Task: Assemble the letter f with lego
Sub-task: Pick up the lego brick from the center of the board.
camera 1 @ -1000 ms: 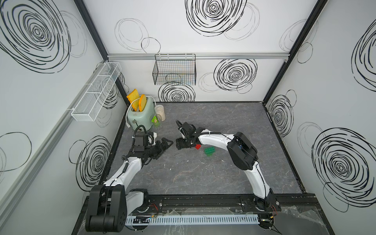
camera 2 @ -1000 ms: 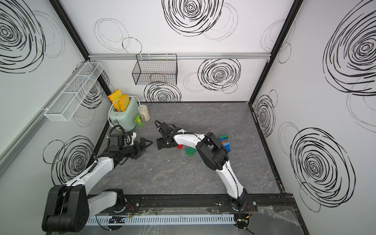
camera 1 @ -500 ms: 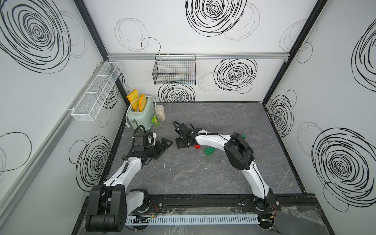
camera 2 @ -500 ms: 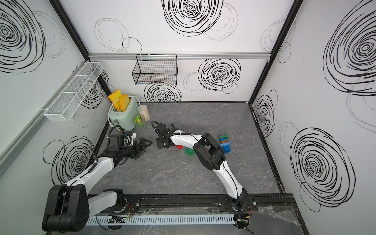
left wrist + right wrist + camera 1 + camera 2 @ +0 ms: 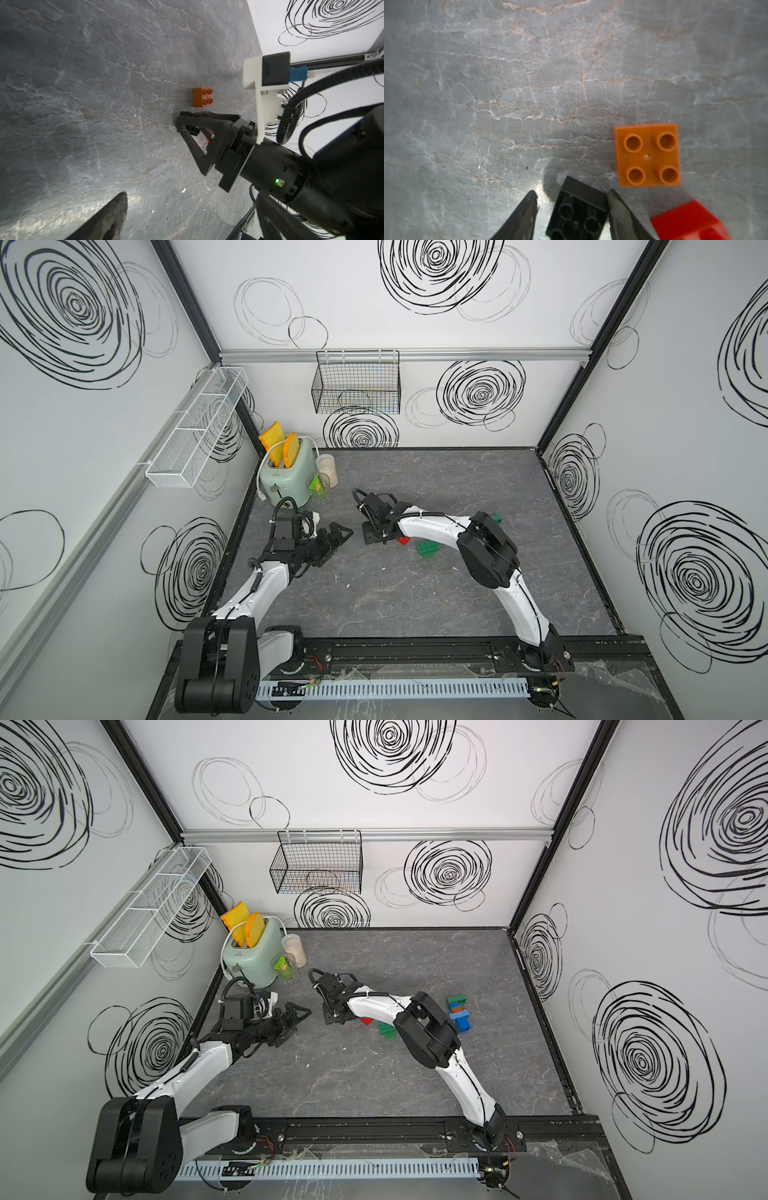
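My right gripper (image 5: 572, 192) points down at the tabletop, open, with a black lego brick (image 5: 579, 209) lying tilted between its fingers. One finger touches the brick; a gap shows at the other. An orange square brick (image 5: 648, 154) and a red brick (image 5: 689, 220) lie just beside it. In both top views the right gripper (image 5: 372, 535) hides the black and orange bricks; the red brick (image 5: 402, 540) and a green brick (image 5: 428, 549) show behind it. A joined cluster of blue, green and orange bricks (image 5: 459, 1013) lies farther right. My left gripper (image 5: 338, 533) hovers open and empty, left of the right one.
A green toaster (image 5: 286, 477) with toast, a jar (image 5: 327, 470) and a glass (image 5: 319, 489) stand at the back left corner. A wire basket (image 5: 357, 381) hangs on the back wall and a white mesh shelf (image 5: 195, 431) on the left wall.
The right gripper has shifted slightly left and its jaws have narrowed around the black brick. The left arm has not moved.
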Controlling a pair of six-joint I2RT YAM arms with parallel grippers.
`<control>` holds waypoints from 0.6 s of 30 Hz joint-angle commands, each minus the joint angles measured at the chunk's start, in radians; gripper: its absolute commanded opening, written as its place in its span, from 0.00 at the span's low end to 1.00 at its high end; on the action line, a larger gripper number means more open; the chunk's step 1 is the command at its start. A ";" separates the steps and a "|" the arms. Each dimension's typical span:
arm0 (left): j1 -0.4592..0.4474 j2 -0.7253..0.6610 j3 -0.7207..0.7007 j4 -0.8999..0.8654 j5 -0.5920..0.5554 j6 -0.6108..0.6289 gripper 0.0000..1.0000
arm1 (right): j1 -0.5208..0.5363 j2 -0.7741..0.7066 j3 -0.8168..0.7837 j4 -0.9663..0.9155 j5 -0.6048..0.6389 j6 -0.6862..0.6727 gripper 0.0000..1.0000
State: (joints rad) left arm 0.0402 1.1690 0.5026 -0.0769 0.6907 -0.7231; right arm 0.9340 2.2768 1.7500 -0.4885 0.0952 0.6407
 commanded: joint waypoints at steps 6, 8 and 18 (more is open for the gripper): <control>0.009 -0.005 -0.011 0.044 0.011 -0.010 0.98 | 0.011 0.017 -0.029 -0.090 0.002 0.019 0.50; 0.009 -0.005 -0.011 0.046 0.010 -0.012 0.98 | 0.013 0.018 -0.029 -0.094 0.007 0.019 0.48; 0.009 -0.003 -0.013 0.045 0.006 -0.012 0.98 | 0.019 0.013 -0.023 -0.104 0.035 0.004 0.37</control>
State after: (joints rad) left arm 0.0402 1.1690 0.5011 -0.0731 0.6907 -0.7269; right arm 0.9398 2.2768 1.7485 -0.5068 0.1249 0.6384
